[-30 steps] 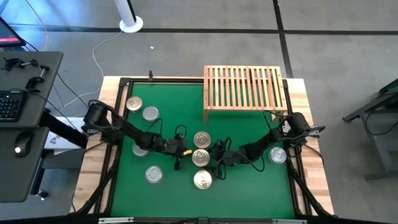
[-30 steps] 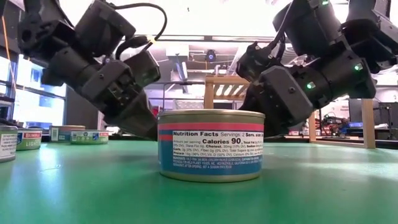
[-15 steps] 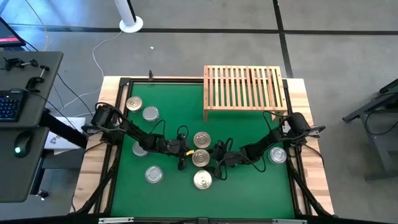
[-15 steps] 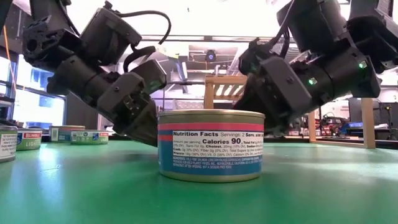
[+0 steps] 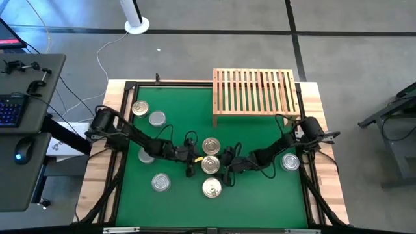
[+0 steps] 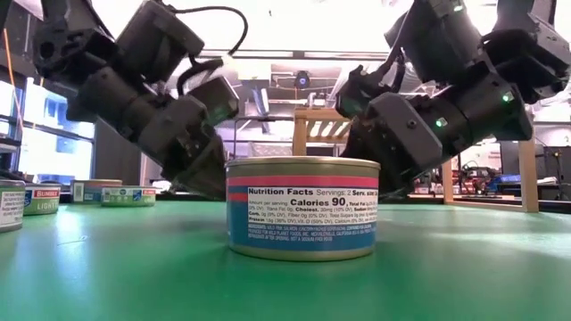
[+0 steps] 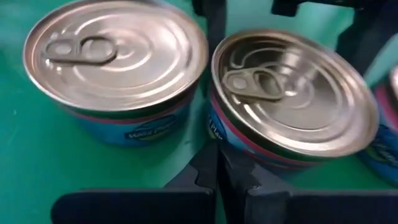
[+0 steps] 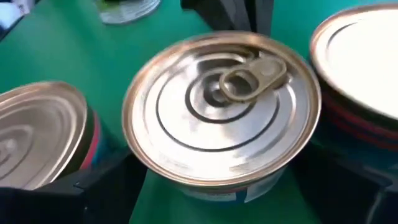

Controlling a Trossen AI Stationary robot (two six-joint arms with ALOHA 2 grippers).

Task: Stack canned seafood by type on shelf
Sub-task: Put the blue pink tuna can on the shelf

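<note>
Three gold-lidded tins stand in a row on the green mat: far tin (image 5: 210, 145), middle tin (image 5: 210, 164), near tin (image 5: 212, 188). My left gripper (image 5: 192, 162) is shut at the middle tin's left side. My right gripper (image 5: 220, 166) is open, and comes in from the right. Its fingers (image 8: 102, 186) stand on either side of the middle tin (image 8: 217, 112); I cannot tell whether they touch it. The slatted wooden shelf (image 5: 255, 92) stands bare at the far right. In the low view the near tin (image 6: 302, 208) hides the middle one. My left gripper has its shut fingertips (image 7: 216, 177) against the middle tin's side wall (image 7: 214, 134), low down on the side toward the table's left. The fingers slant down from the left. The tin stands upright on the mat.
More tins stand at the far left (image 5: 140, 108) (image 5: 156, 119), near left (image 5: 160, 182) and right (image 5: 290, 162); one lies partly under the left arm (image 5: 147, 156). The pale wooden frame (image 5: 318, 97) borders the mat. A desk with a keyboard (image 5: 10, 110) is off to the left.
</note>
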